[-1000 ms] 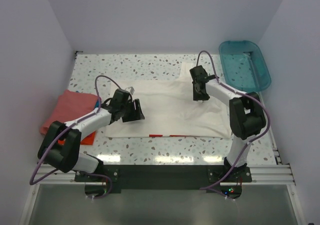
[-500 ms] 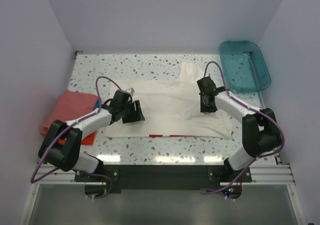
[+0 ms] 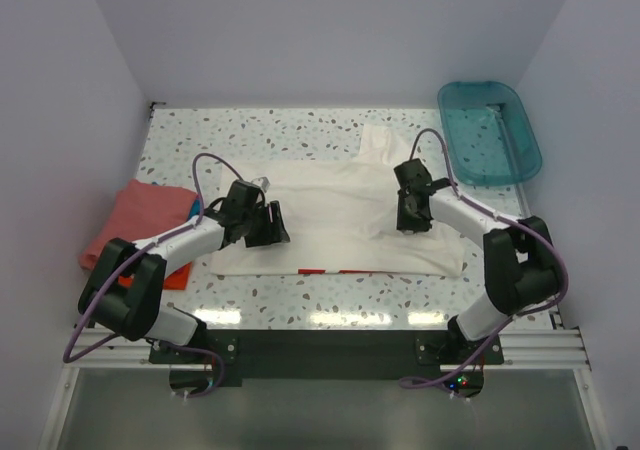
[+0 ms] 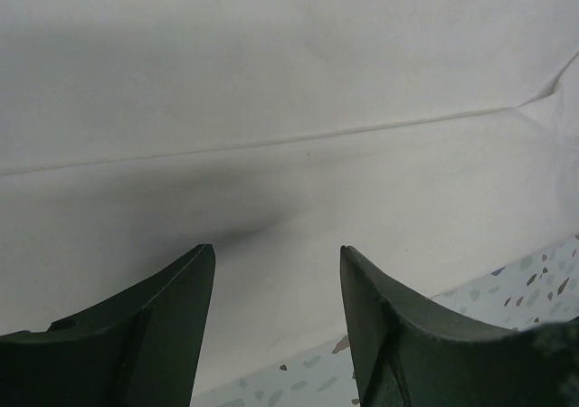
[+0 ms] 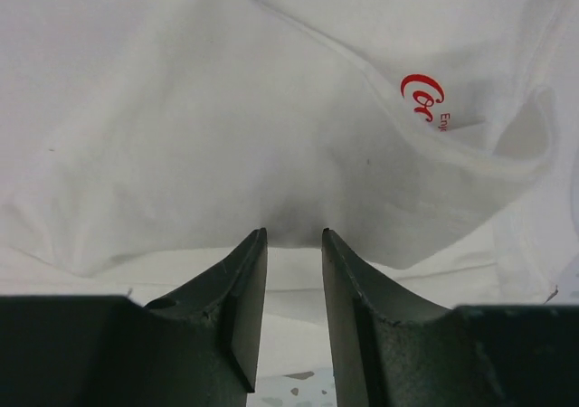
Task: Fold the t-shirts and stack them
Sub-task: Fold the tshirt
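Spread across the middle of the top view, on the pale speckled counter [image 3: 300, 130]: a large white cloth t-shirt with a red lettered print [image 3: 330, 225]. Long axis left to right, one flap reaching toward the upper right, a sliver of red showing at the lower edge.

At the left edge of that view: a folded salmon-pink t-shirt [image 3: 140, 215], an orange-red folded one [image 3: 176, 276] peeking out below it, and a blue scrap of cloth [image 3: 194, 208] just beside (too little showing to call it more). Upper right, apart from everything: a teal translucent plastic tub [image 3: 490, 130].

Over the white shirt's left end, the left hand [image 3: 268, 224], fingers well apart above flat cloth near its edge, nothing between them. Right of centre, the right hand [image 3: 411, 216], fingers only narrowly apart, tips down at a raised ridge of cloth beside the red lettering. Pinched or merely pressed: impossible to tell from the wrist view.

Both hands over the white shirt, so neither clearly nearer. Likely next, judging by the placement, a fold across that long axis.

Hidden or unclear: most of the print, turned under, and the collar, not made out.
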`<action>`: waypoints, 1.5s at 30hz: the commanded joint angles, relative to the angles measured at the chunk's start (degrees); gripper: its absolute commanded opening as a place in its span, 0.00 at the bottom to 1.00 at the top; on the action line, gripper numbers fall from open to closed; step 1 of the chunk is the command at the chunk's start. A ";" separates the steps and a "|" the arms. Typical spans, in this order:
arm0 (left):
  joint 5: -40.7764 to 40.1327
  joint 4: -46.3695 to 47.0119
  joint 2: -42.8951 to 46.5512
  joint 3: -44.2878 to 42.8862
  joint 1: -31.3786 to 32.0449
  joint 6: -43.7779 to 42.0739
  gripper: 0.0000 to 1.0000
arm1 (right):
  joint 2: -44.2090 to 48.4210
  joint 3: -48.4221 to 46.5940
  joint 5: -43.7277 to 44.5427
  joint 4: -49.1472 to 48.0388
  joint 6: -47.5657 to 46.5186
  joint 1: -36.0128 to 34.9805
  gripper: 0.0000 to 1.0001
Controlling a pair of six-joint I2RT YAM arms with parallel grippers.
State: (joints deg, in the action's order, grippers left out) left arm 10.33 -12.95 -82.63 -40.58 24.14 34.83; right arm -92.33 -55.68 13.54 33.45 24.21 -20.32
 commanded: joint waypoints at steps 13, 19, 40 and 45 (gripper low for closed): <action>1.10 1.70 0.01 0.41 0.20 -0.73 0.62 | -7.23 -14.09 7.81 -4.79 7.25 -0.08 0.35; 0.57 1.26 0.36 0.67 0.20 -0.99 0.62 | -13.13 -17.79 8.08 -6.47 8.93 -0.16 0.35; 0.40 1.35 0.01 0.94 0.20 -0.82 0.62 | -17.18 -17.27 10.80 -7.52 9.98 -0.07 0.22; 0.40 1.52 -0.16 0.94 0.20 -0.82 0.62 | -15.25 -17.27 10.81 -7.09 9.55 -0.16 0.07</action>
State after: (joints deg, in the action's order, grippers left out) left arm 10.41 -12.97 -82.63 -39.70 24.14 34.81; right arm -109.80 -72.12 22.13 27.53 33.30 -20.32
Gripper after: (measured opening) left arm 0.620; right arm 0.086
